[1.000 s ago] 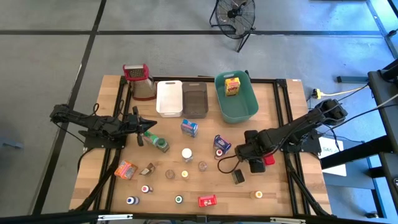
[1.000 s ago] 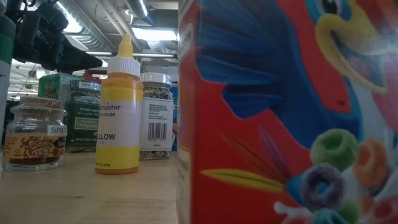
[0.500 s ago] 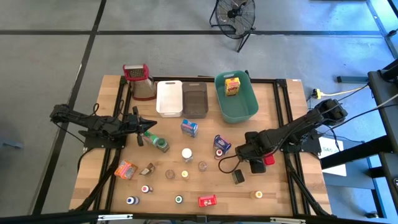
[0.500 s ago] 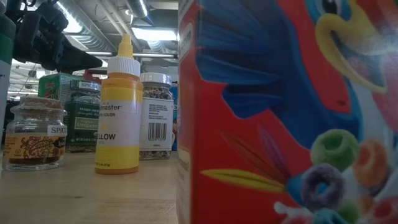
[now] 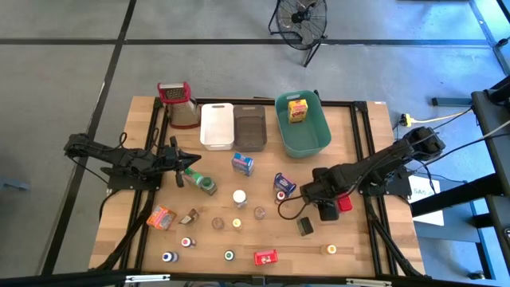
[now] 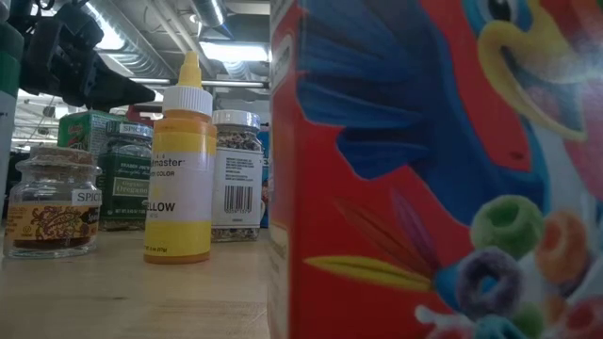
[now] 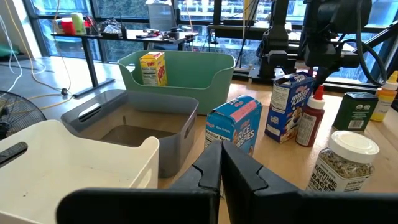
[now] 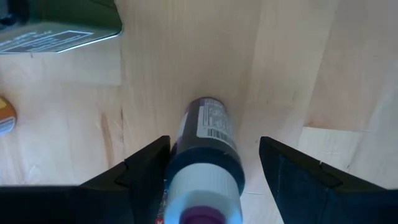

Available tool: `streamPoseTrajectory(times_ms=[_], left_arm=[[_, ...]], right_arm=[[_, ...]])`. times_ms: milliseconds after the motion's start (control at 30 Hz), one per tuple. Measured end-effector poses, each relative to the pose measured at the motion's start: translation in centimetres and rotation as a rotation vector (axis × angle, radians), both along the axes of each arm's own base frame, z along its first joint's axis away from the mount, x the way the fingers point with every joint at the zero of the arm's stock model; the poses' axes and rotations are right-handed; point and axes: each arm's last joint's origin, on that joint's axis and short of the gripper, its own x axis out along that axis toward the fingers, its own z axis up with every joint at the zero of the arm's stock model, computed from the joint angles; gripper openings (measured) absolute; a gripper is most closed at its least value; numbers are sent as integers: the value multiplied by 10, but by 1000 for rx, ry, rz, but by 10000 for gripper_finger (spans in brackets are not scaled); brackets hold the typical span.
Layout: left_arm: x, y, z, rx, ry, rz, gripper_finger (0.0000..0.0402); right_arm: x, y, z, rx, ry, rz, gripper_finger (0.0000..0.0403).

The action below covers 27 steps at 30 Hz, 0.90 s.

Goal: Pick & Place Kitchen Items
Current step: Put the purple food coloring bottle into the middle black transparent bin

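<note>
Right pincer (image 8: 212,142) is nose-down over a small dark bottle with a white cap and purple top (image 8: 208,124). The bottle stands on the light wooden bench (image 8: 292,68) on the right side, not far from the teal plastic bin (image 5: 280,127). The jaws are apart and straddle the cap. One finger looks to be right up against it, and there's a clear gap on the other side, so nothing is clamped yet.

My worry is that lopsided fit. If the jaws close from here, the touching finger could shove the bottle sideways before the far one arrives. It's a tall, narrow thing, so it could tip or spin out. A grip on the slick round cap alone might also slip on the lift. The flat dark green tin (image 8: 56,25) sits nearby, so a toppling bottle could roll into it.

From above, the right arm hides the bottle entirely, so I can't check how deep the fingers reach.

Left pincer (image 5: 191,162) is pressed together, holds nothing and waits over the left side of the bench, by a green-capped jar (image 5: 205,186).
</note>
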Motion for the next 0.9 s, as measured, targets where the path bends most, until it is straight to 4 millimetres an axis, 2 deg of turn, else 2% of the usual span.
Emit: streamPoseTrajectory(times_ms=[167,433,667,767,900], left_arm=[[0,0,0,1,3,0,4],[0,0,0,1,4,1,4],[0,0,0,1,5,1,4],[0,0,0,2,5,1,4],[0,0,0,12,8,0,4]], right_arm=[[0,0,0,22,10,0,227],[0,0,0,21,12,1,150],[-1,0,1,18,17,28,144],[-1,0,12,18,56,28,144],[4,2,39,13,73,39,151]])
